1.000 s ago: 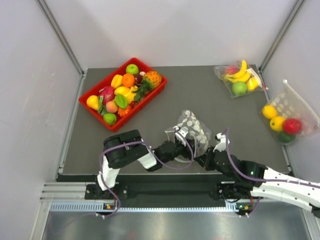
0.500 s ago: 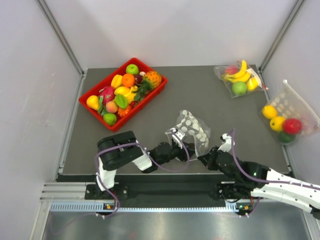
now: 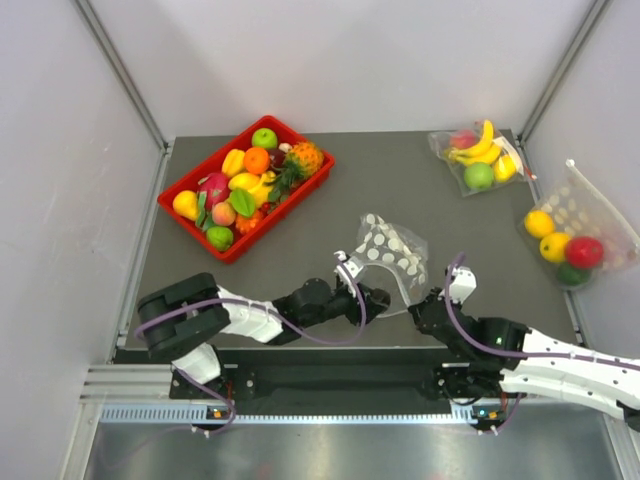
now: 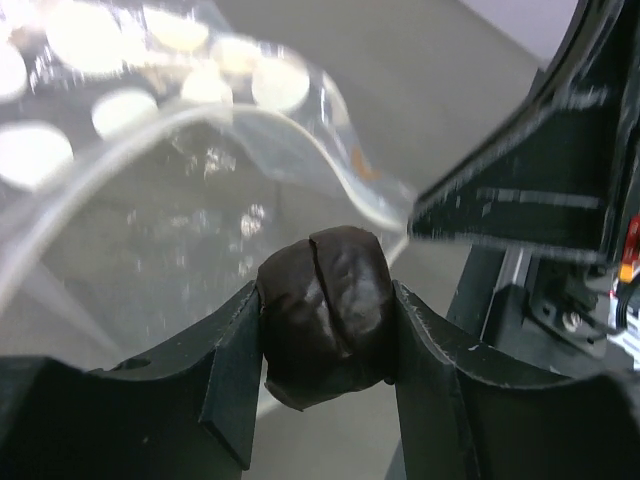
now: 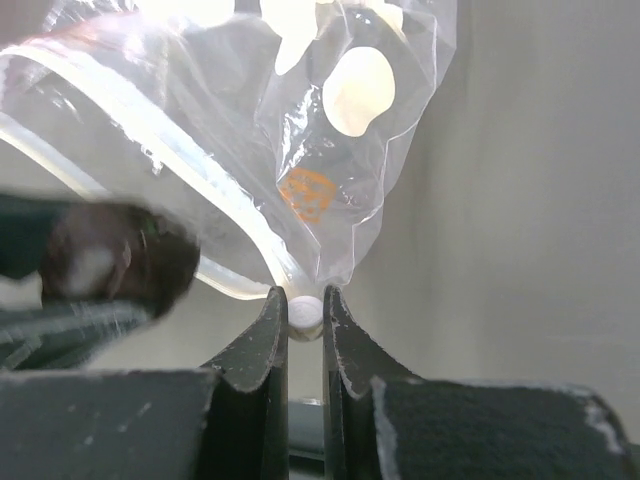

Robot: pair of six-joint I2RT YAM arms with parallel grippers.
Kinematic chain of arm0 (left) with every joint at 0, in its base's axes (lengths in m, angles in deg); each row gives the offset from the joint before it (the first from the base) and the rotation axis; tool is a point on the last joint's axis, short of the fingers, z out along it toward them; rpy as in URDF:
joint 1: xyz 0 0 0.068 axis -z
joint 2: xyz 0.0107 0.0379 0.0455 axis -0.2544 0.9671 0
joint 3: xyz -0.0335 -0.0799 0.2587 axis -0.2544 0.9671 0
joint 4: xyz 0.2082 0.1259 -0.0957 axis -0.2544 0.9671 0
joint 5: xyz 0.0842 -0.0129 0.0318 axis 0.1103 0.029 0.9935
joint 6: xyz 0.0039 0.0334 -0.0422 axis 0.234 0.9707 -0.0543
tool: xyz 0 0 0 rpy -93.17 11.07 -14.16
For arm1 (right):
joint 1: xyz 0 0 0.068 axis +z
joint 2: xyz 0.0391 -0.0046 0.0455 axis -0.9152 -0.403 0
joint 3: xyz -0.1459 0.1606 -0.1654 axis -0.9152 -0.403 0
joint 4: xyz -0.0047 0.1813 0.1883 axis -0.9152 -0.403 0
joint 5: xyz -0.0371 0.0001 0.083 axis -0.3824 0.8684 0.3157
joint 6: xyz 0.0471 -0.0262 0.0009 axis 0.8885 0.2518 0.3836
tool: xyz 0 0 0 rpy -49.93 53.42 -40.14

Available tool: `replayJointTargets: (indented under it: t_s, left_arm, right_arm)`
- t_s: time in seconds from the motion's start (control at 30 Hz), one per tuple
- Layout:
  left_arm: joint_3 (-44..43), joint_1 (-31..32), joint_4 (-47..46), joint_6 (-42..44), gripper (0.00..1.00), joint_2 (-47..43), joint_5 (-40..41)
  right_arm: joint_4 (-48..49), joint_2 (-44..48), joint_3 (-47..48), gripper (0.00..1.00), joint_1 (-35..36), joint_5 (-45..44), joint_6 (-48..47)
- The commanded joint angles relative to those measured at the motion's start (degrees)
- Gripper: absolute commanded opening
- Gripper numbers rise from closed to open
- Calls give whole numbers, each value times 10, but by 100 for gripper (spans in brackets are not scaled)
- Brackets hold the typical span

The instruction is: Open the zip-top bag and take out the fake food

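The zip-top bag [image 3: 392, 255], clear with pale round dots, lies crumpled on the dark mat near the table's front. In the top view no fruit shows inside it. My right gripper [image 5: 305, 310] is shut on the end of its white zip strip [image 5: 150, 135], holding that corner up. My left gripper [image 4: 325, 305] is shut on a dark brown round piece of fake food [image 4: 325, 320], just in front of the bag's open mouth [image 4: 150, 190]. In the top view the left gripper [image 3: 372, 300] and right gripper [image 3: 420, 305] sit close together at the bag's near edge.
A red basket [image 3: 290, 205] full of mixed fake fruit stands at the back left. A clear bag of bananas and a green apple [image 3: 480, 155] lies at the back right. A bigger dotted bag of yellow and red fruit [image 3: 570, 235] rests against the right wall.
My left gripper closed on the dark brown piece and drew back toward the front edge. The left arm's elbow swung far left. The right gripper kept its hold on the bag.
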Motion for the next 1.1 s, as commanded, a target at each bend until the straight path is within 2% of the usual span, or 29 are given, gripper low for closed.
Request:
replayJointTargets:
  t_s: [0.0, 0.17, 0.23, 0.3, 0.4, 0.6, 0.63, 0.7, 0.8, 0.93, 1.07]
  left_arm:
    - [15, 2, 66, -1, 10, -47, -21]
    - [35, 1, 131, -7, 13, -136, -29]
    - [33, 0, 184, -12, 13, -180, -26]
    - [33, -5, 229, -15, 14, -212, -21]
    - [32, -49, 269, -29, 14, -268, -25]
    - [-7, -197, 383, -27, 15, -345, -23]
    - [-23, -244, 390, -29, 16, -351, -29]
    - [-43, -297, 413, -34, 17, -345, -53]
    - [-88, -435, 434, -48, 17, -320, -70]
    - [-150, -500, 454, -28, 17, -281, -8]
    - [-199, -513, 469, 22, 17, -235, 39]
  right_arm:
    - [7, -6, 36, 0, 0, -64, 0]
    - [11, -17, 48, 0, -6, -101, -31]
    - [28, -26, 56, 0, -20, -101, -50]
    - [59, -45, 62, 0, -35, -89, -86]
    - [102, -70, 62, 0, -85, -49, -144]
    - [194, -98, 50, 0, -197, 47, -233]
    - [201, -103, 48, 0, -224, 57, -240]
    - [222, -113, 45, 0, -244, 88, -260]
    - [243, -124, 44, 0, -268, 121, -273]
    - [255, -131, 44, 0, -279, 138, -281]
    - [256, -127, 41, 0, -285, 150, -286]
